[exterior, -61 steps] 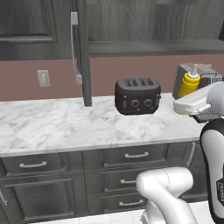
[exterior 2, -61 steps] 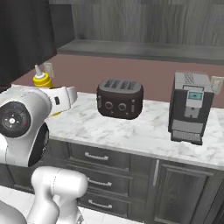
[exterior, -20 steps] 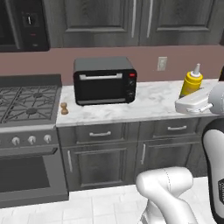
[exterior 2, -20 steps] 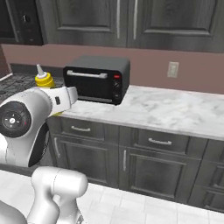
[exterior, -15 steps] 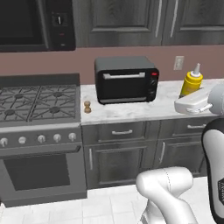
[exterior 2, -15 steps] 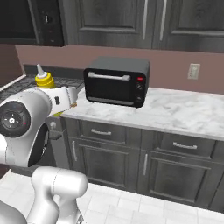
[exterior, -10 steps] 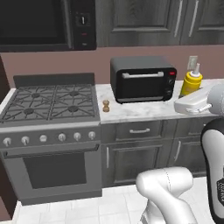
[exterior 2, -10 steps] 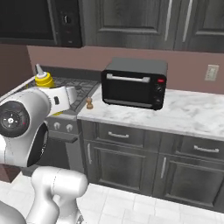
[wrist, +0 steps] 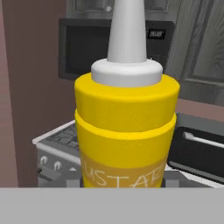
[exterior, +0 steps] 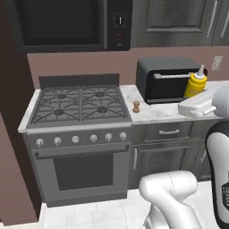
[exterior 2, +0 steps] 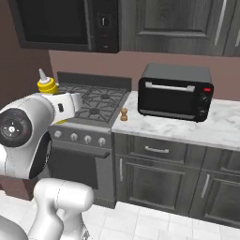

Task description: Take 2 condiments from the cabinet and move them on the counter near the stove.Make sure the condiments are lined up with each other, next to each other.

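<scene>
Gripper (exterior: 193,99) is closed on the yellow squeeze bottle (exterior: 196,85), held upright above the floor, short of the counter; the pepper mill (exterior: 136,106) stands at 9 o'clock from it, beside the stove (exterior: 78,103)

Black toaster oven (exterior: 166,79) w/ silver bar handle, red light at its upper right. Black microwave (exterior: 67,23) mounted on wall, dark door, control strip on right. Outlet (exterior: 217,63) on brownish wall (exterior 2: 93,61), right of toaster oven.
</scene>
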